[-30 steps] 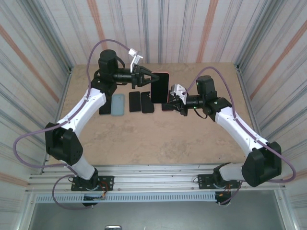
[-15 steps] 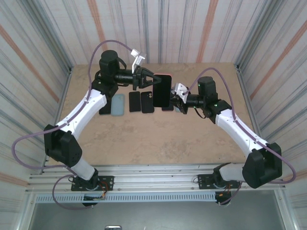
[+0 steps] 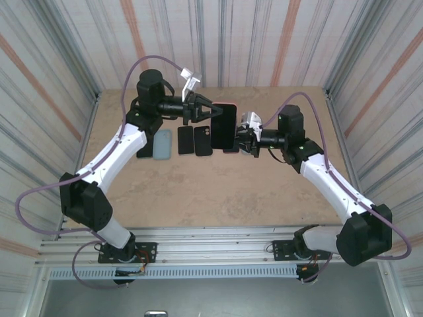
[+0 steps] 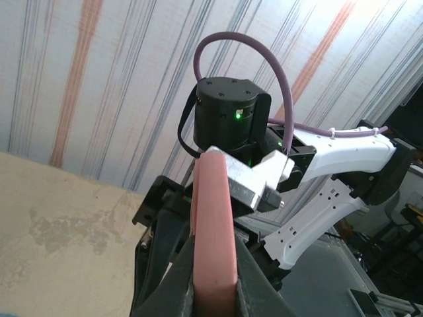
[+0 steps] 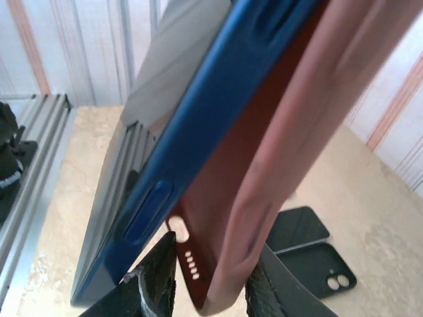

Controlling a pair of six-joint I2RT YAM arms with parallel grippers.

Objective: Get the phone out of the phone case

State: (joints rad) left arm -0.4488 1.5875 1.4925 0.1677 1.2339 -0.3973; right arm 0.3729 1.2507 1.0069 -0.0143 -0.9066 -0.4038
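A pink phone case (image 3: pixel 223 125) with a blue phone in it hangs upright above the table's middle. My left gripper (image 3: pixel 206 112) is shut on the case's left edge; the left wrist view shows its fingers pinching the pink case (image 4: pixel 213 238). My right gripper (image 3: pixel 239 140) meets the case's lower right edge. In the right wrist view the blue phone (image 5: pixel 198 119) has lifted away from the pink case (image 5: pixel 297 132), a dark red gap between them. My right gripper (image 5: pixel 211 277) is part open, one finger (image 5: pixel 155 284) inside that gap, the other (image 5: pixel 271 290) behind the case.
On the table under the held case lies a row of flat things: a pale blue case (image 3: pixel 162 143), dark phones or cases (image 3: pixel 186 140) (image 3: pixel 203 140) and a black one (image 3: pixel 144 148). Two dark ones (image 5: pixel 310 251) lie just left of the held case. Corrugated walls enclose the table.
The left gripper shifted the cased phone slightly right. The right gripper rose and closed in on the case's right edge, and its jaws have widened.
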